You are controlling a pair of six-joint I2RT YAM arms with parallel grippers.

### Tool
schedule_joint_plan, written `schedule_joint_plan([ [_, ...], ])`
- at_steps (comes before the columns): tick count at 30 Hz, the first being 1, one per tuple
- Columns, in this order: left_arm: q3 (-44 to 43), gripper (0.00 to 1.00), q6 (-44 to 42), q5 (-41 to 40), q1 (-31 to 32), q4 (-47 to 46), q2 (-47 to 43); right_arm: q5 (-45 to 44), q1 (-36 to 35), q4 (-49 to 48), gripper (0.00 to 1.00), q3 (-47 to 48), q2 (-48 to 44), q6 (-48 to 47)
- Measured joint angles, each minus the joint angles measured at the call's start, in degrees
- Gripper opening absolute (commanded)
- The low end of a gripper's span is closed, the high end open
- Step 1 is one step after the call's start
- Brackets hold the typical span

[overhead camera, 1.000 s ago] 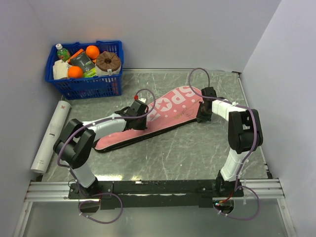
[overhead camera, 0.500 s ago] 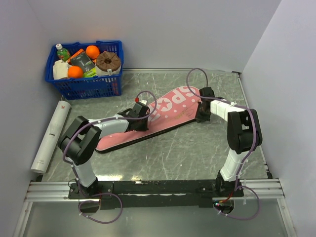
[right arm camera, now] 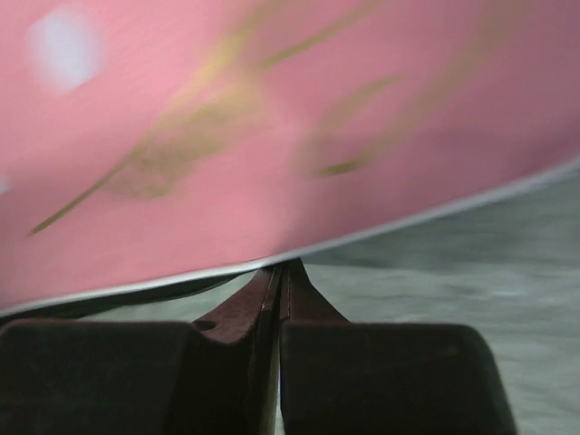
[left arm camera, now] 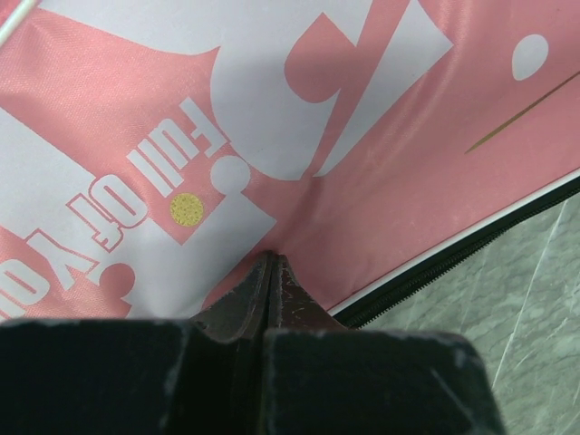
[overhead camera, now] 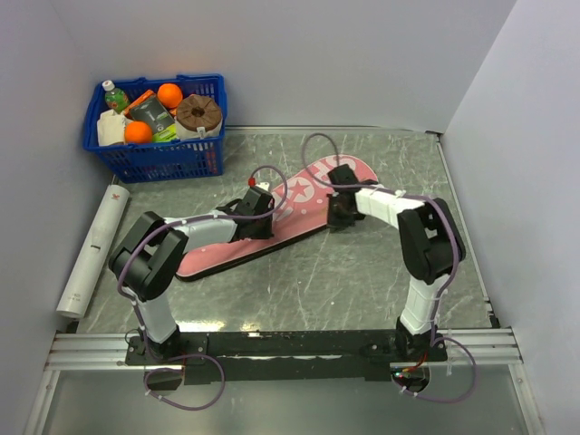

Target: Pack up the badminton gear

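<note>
The pink racket-shaped case [overhead camera: 304,195] with its black zip edge [left arm camera: 453,263] lies flat and slanted across the middle of the table. My left gripper [overhead camera: 260,223] is shut, and its tips [left arm camera: 272,259] press down on the case's printed fabric [left arm camera: 381,172], which creases there. My right gripper [overhead camera: 338,216] is shut too, its tips [right arm camera: 285,265] touching the white rim of the case [right arm camera: 272,136] on its near side. I cannot see anything between those fingers. A long white tube [overhead camera: 95,245] lies along the left wall, away from both grippers.
A blue plastic basket [overhead camera: 154,154] holding oranges, a bottle and packets stands in the far left corner. White walls close in the left, back and right sides. The arm bases sit on a black rail [overhead camera: 290,344] at the near edge.
My right gripper has slid left along the case's near edge, from the wide end towards the middle. The left gripper has barely shifted on the case.
</note>
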State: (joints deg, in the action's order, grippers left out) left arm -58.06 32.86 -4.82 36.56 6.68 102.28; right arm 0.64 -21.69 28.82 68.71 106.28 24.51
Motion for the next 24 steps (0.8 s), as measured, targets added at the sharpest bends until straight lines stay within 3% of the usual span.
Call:
schedule_joint_plan([
  [10, 0.44, 0.01, 0.0, 0.07, -0.04, -1.16, 0.0, 12.81, -8.63, -2.21, 0.0, 1.77, 2.89, 4.46],
  [17, 1.18, 0.02, -0.09, 0.63, -0.11, -2.58, -0.28, 26.21, -11.21, -11.93, 0.0, -1.88, 2.89, 10.45],
  [24, 3.98, 0.26, -0.57, 3.52, 0.13, -1.97, -5.11, 30.47, -11.72, -16.04, 0.0, -3.76, 2.91, 12.66],
])
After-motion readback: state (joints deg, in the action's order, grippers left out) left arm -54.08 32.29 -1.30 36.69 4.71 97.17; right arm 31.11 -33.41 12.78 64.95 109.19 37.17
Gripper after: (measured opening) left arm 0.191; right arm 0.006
